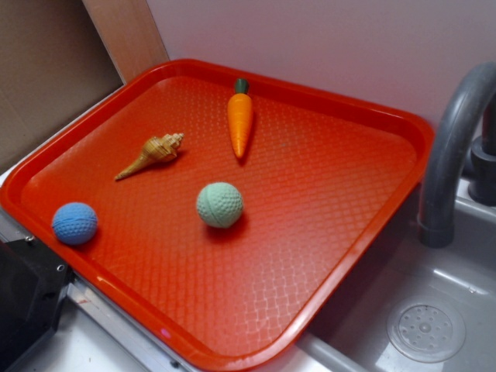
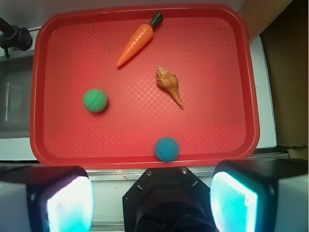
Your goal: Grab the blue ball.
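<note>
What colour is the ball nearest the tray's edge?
Light blue, dimpled ball; clearest in the exterior view.

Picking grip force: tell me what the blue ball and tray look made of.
Blue ball: likely foam or soft rubber, matte, with a dimpled golf-ball texture and no glare. Tray: probably hard moulded plastic, semi-gloss red, with an embossed diamond pattern and soft reflections.

ball (image 1: 74, 223) by tray (image 1: 333, 116) edge, second ball (image 1: 219, 204) mid-tray, shell (image 1: 153, 153) beside carrot (image 1: 239, 118)

black claw (image 2: 152, 205) — pale glowing finger pads (image 2: 70, 205), two small screws.
</note>
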`<state>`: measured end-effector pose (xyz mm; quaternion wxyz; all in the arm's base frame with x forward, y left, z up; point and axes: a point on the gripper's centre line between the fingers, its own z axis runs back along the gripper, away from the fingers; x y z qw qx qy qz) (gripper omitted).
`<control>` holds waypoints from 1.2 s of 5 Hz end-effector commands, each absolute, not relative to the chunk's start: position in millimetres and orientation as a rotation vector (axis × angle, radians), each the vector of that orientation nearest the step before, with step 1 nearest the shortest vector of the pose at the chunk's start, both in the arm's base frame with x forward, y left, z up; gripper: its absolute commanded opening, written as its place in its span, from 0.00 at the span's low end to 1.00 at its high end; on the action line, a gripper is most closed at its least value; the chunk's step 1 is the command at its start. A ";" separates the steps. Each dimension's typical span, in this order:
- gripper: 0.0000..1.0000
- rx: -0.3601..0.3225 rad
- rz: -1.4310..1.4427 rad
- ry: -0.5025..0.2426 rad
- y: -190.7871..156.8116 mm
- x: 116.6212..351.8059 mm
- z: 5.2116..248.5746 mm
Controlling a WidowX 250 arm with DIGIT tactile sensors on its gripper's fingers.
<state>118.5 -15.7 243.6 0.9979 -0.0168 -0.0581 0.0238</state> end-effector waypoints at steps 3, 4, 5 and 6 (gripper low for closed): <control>1.00 -0.023 -0.067 -0.137 13.8 114.9 144.5; 1.00 -0.013 -0.047 -0.139 24.5 110.1 94.6; 1.00 -0.030 -0.052 -0.096 15.9 118.0 54.9; 1.00 0.028 -0.100 -0.027 9.9 114.5 31.2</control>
